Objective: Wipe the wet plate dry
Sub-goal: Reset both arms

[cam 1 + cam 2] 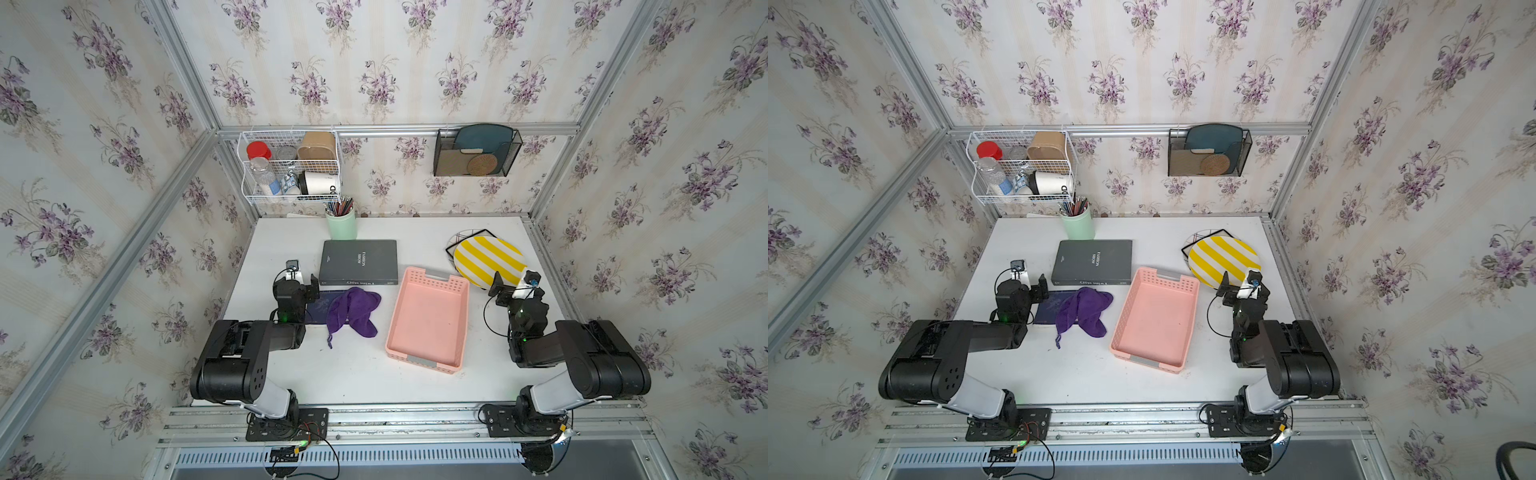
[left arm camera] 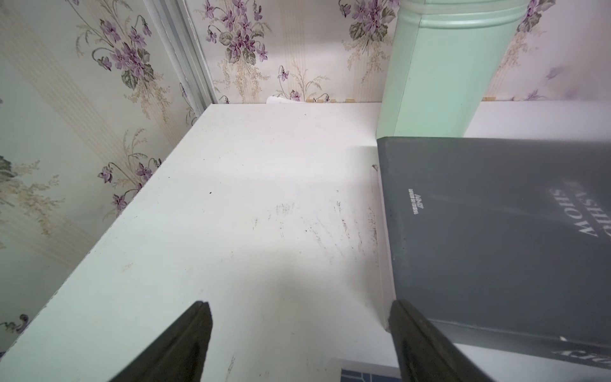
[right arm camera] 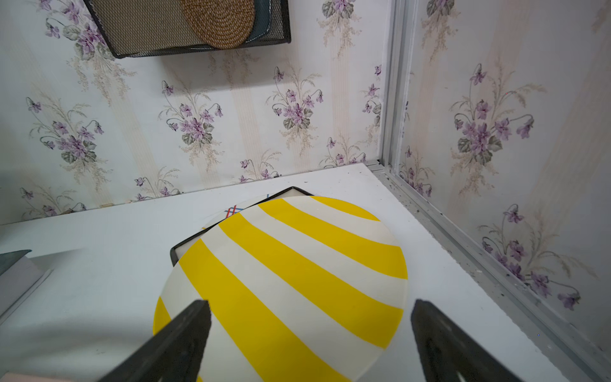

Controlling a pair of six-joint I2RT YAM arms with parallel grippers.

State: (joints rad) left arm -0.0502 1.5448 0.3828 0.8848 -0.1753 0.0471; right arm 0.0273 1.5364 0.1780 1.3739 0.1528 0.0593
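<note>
The plate (image 1: 489, 262) (image 1: 1224, 259) (image 3: 284, 281) is round with yellow and white stripes and lies at the back right of the table, resting on a black-rimmed square plate (image 3: 185, 246). My right gripper (image 1: 511, 284) (image 1: 1239, 286) (image 3: 310, 317) hovers open over the plate's near edge and holds nothing. A crumpled purple cloth (image 1: 353, 311) (image 1: 1084, 311) lies mid-left on the table. My left gripper (image 1: 301, 282) (image 1: 1030, 284) (image 2: 301, 317) is open and empty just left of the cloth, over bare table.
A pink basket (image 1: 428, 318) stands between cloth and plate. A grey book (image 1: 359, 262) (image 2: 496, 231) and a mint pencil cup (image 1: 341, 224) (image 2: 446, 66) stand behind the cloth. Under the cloth lies a dark blue booklet (image 1: 318, 311). A wire basket (image 1: 291, 166) and a mesh holder (image 1: 478, 151) hang on the back wall.
</note>
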